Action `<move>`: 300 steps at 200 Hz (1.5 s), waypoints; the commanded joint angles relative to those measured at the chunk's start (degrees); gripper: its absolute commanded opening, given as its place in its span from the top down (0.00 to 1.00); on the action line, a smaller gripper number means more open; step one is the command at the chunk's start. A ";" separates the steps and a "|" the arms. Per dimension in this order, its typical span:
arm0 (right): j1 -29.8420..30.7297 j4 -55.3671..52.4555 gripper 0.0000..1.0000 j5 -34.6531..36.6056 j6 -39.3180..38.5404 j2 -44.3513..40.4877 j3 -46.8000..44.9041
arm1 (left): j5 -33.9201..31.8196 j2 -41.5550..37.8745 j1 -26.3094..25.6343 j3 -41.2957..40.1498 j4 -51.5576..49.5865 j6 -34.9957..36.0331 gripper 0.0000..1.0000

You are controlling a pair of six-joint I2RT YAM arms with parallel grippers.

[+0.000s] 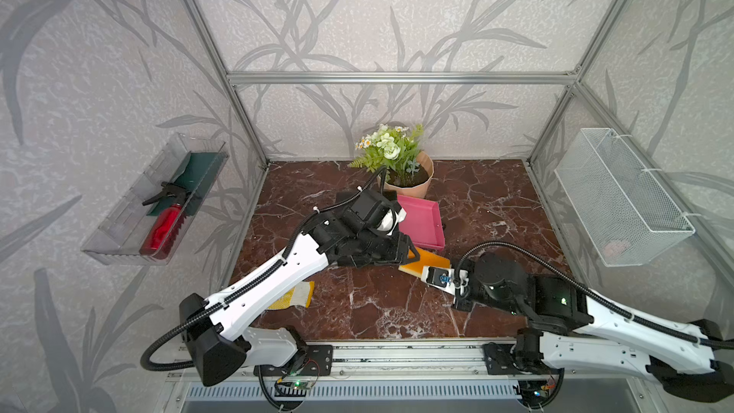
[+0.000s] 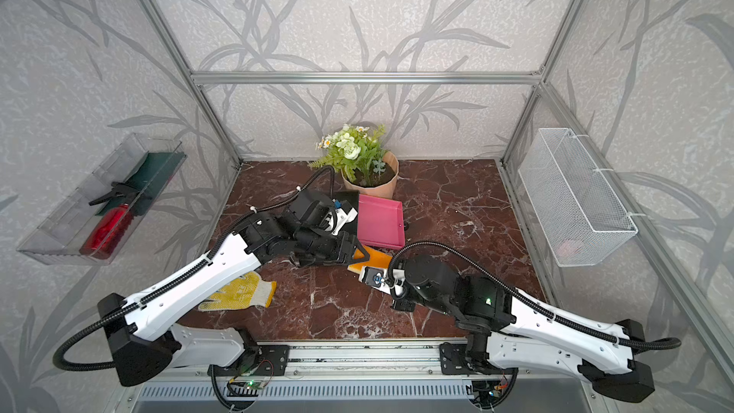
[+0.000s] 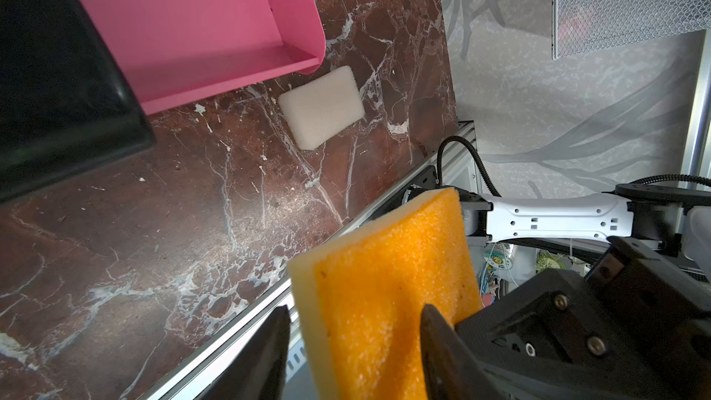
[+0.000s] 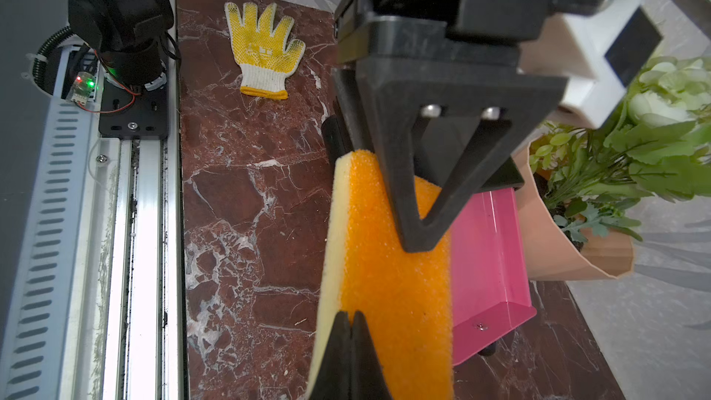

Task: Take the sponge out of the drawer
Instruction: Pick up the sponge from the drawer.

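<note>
The sponge (image 1: 431, 260) (image 2: 377, 258), orange with a cream layer, is held tilted just in front of the pink drawer (image 1: 423, 220) (image 3: 192, 25), which is pulled out and holds nothing. My left gripper (image 1: 415, 256) (image 3: 354, 307) is closing on the sponge (image 3: 384, 282). One finger presses its orange face and the other sits at its cream side. My right gripper (image 4: 350, 315) (image 1: 423, 272) is shut on the near end of the sponge (image 4: 396, 294) and holds it up.
A white foam pad (image 3: 321, 107) lies on the marble beside the drawer's corner. A yellow glove (image 2: 238, 292) lies at the front left. A flower pot (image 1: 405, 176) stands behind the drawer. A wire basket (image 1: 619, 196) hangs on the right wall, and a clear tray (image 1: 131, 208) with a red spray bottle on the left wall.
</note>
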 commanded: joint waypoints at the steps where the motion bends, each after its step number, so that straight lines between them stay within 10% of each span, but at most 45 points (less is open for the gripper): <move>1: 0.60 -0.81 1.00 0.37 -0.63 -0.28 1.11 | 3.17 0.39 1.21 1.96 -0.25 1.07 0.55; 46: 0.60 0.11 1.00 1.24 -1.11 0.07 0.95 | 6.96 1.03 1.31 0.74 2.31 0.08 0.76; 62: 0.60 0.91 1.00 1.73 -1.26 0.25 0.72 | 7.24 0.86 1.31 0.20 2.86 -0.32 1.00; 111: 0.60 4.27 0.98 5.09 -0.54 -0.21 -0.31 | 7.26 -0.90 1.30 -2.03 5.01 -1.05 1.00; 150: 0.47 9.51 0.39 18.07 3.92 -3.25 -2.28 | 0.00 -5.00 1.22 -5.57 6.06 -1.17 1.00; 183: 0.27 13.14 0.18 21.32 6.65 -9.98 -3.95 | -10.28 -11.91 -1.19 -15.78 14.39 -5.35 1.00; 238: -0.86 11.61 0.12 24.72 11.18 -13.70 -5.39 | -29.49 -12.25 -14.62 -30.17 29.13 -10.26 1.00; 300: -0.86 8.12 0.08 24.97 14.07 -13.98 -4.65 | -37.29 0.23 -16.49 -35.16 42.32 -11.25 1.00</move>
